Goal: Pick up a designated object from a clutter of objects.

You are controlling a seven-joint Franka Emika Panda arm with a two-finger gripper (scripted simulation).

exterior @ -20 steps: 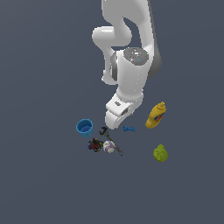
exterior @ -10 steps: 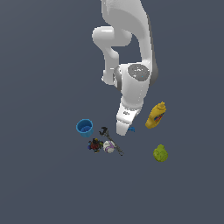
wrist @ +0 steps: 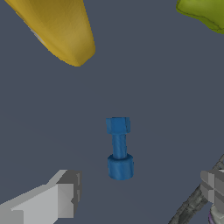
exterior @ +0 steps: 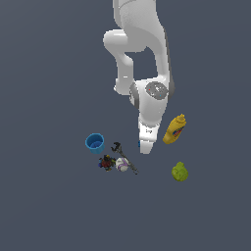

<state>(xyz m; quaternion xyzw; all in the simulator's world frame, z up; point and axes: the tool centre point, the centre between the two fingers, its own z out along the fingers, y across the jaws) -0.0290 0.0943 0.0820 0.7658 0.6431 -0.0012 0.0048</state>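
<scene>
The designated object, a tiny bright-blue dumbbell-like piece (wrist: 119, 148), lies on the dark floor in the wrist view, between and just ahead of my two fingers (wrist: 65, 199). My gripper (wrist: 140, 192) is open and empty, and nothing touches the piece. In the exterior view my gripper (exterior: 145, 147) hangs low over that spot, between the black tool and the yellow bottle. It hides the piece except for a blue speck (exterior: 139, 144).
The clutter lies around it: yellow bottle (exterior: 175, 129) (wrist: 57, 28), green pear-like fruit (exterior: 180, 171) (wrist: 203, 13), blue cup (exterior: 95, 142), white ball (exterior: 122, 164), dark multicoloured toy (exterior: 106, 162), thin black tool (exterior: 122, 154) (wrist: 192, 203).
My arm has swung toward the exterior view's right and down. The gripper now sits over the tiny blue piece, which showed beside it before. The objects have not moved.
</scene>
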